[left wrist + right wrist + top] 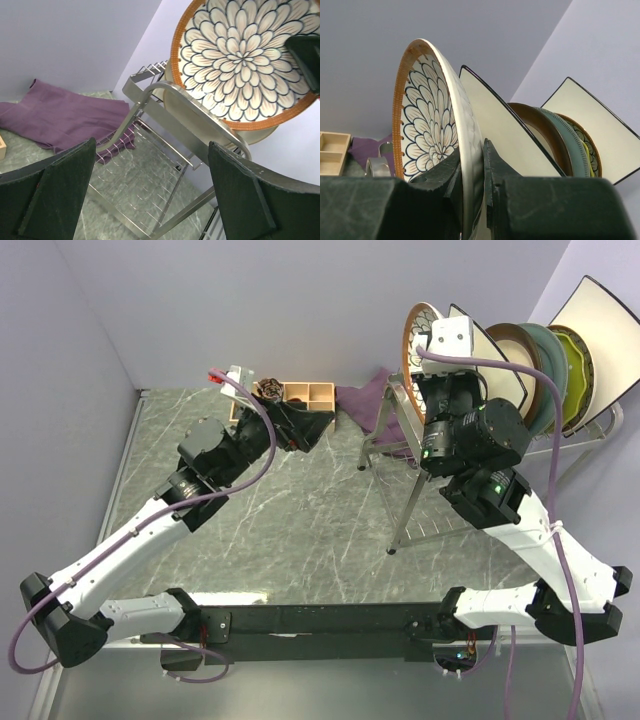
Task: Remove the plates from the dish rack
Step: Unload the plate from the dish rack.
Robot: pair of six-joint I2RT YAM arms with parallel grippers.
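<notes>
Plates [542, 362] stand on edge in the silver wire dish rack [197, 116]. Right claw [471, 165] is nearly closed, pinching the rim of the brown-rimmed petal-patterned plate [427, 125], one finger on each face. Just behind its grip leans a white square plate [500, 135], then a teal plate [565, 141] further back. Left claw [155, 195] gapes wide with nothing between its fingers. The rack's tubular frame and that petal-patterned plate lie ahead of it, and a purple cloth [60, 115] is off to its left.

no readable text, labels or numbers
</notes>
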